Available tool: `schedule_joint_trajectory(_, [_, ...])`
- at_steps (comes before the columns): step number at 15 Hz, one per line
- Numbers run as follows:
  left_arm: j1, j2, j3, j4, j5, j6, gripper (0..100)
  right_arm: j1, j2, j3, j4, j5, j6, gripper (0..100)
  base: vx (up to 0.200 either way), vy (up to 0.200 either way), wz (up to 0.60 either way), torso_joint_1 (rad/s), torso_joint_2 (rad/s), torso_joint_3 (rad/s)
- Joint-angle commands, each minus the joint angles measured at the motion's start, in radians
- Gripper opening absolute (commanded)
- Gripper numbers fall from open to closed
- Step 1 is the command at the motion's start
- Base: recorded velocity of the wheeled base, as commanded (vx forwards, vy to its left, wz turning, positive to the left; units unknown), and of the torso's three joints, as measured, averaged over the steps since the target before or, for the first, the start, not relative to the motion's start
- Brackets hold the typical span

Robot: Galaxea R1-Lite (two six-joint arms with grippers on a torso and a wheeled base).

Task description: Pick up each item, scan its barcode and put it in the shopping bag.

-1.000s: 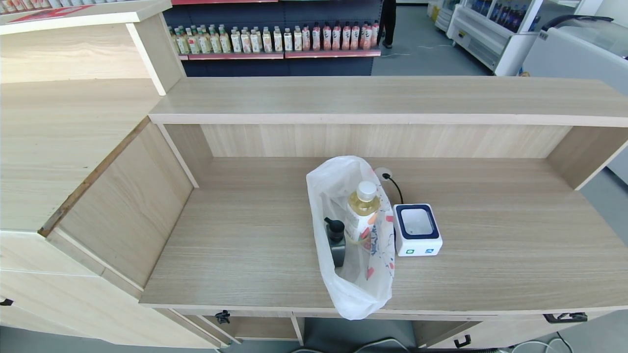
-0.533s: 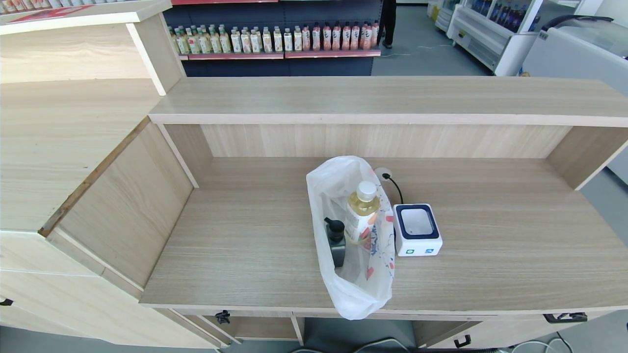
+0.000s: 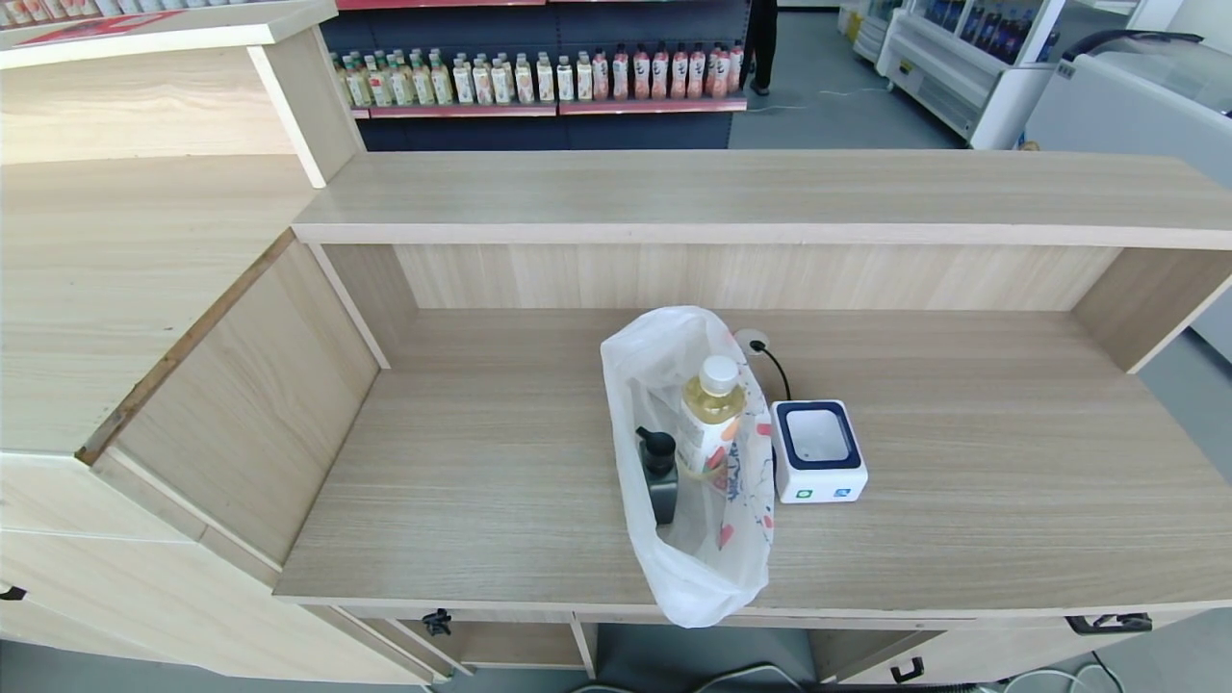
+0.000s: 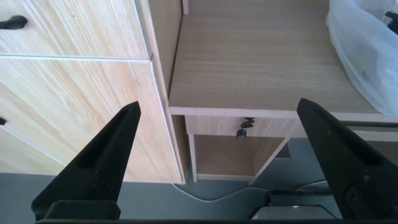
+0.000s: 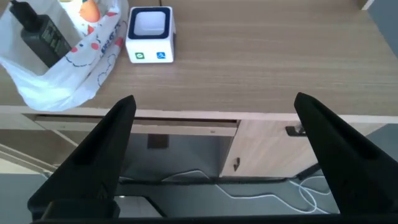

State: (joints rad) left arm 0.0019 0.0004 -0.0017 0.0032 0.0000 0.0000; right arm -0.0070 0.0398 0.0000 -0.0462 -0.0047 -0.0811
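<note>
A white plastic shopping bag stands open on the wooden counter. Inside it are a tea bottle with a white cap and a dark pump bottle. A white barcode scanner with a dark window sits just right of the bag. My left gripper is open, held in front of the counter's front left edge, with the bag off to one side. My right gripper is open too, held before the counter's front edge, facing the scanner and the bag.
A raised ledge runs behind the counter, and a wooden side wall closes its left. Drawers with dark handles lie under the front edge. The scanner's black cable runs to a hole at the back.
</note>
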Motion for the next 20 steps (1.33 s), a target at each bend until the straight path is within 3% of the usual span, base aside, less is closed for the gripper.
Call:
schedule_joint_trajectory(1, [0.001,0.0,0.0,0.0,0.0,0.0,100,0.002,-0.038,0.0,0.003,-0.018,0.017,100,0.0,0.0,0.0,0.0,0.0,0.0])
schedule_joint_trajectory(17, [0.001,0.0,0.0,0.0,0.0,-0.002,100,0.004,-0.038,0.0,0.043,-0.051,0.069,100,0.0,0.0,0.0,0.0,0.0,0.0])
schedule_joint_trajectory(20, [0.001,0.0,0.0,0.0,0.0,0.005,100,0.004,-0.038,0.0,0.043,-0.051,0.069,100,0.0,-0.2,0.0,0.001,0.0,0.001])
